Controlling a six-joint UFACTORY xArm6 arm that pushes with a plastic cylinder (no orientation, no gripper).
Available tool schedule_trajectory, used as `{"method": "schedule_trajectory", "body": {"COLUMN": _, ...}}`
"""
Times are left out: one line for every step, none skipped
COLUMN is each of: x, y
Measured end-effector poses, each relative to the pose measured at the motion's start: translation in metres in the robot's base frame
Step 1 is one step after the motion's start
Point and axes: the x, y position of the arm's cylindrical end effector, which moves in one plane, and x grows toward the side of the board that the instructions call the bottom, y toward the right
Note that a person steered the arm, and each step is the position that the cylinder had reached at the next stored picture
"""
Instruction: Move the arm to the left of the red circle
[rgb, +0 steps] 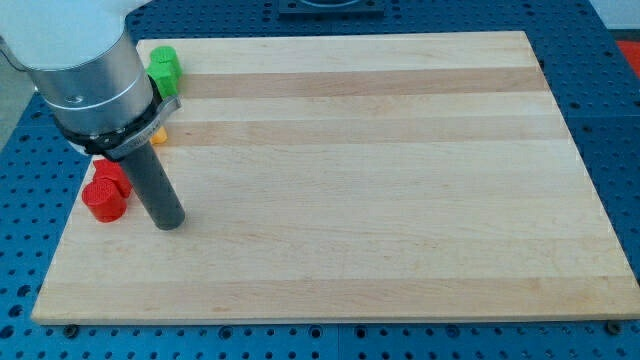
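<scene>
The red circle (104, 201) is a short red cylinder near the left edge of the wooden board (380, 180). A second red block (110, 175) touches it from above; its shape is partly hidden by the arm. My tip (170, 222) rests on the board just to the right of the red circle, with a small gap between them. A green block (164, 66) sits at the top left corner. A yellow block (157, 133) shows only as a sliver under the arm's body.
The arm's grey body (90, 80) covers the top left of the board. The board lies on a blue perforated table (610, 120). The board's left edge is close beside the red circle.
</scene>
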Motion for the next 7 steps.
{"method": "schedule_trajectory", "body": {"x": 0.020, "y": 0.009}}
{"method": "schedule_trajectory", "body": {"x": 0.055, "y": -0.007}}
{"method": "schedule_trajectory", "body": {"x": 0.038, "y": -0.094}}
{"method": "schedule_trajectory", "body": {"x": 0.020, "y": -0.122}}
{"method": "schedule_trajectory", "body": {"x": 0.018, "y": -0.122}}
{"method": "schedule_trajectory", "body": {"x": 0.000, "y": -0.121}}
{"method": "schedule_trajectory", "body": {"x": -0.009, "y": -0.118}}
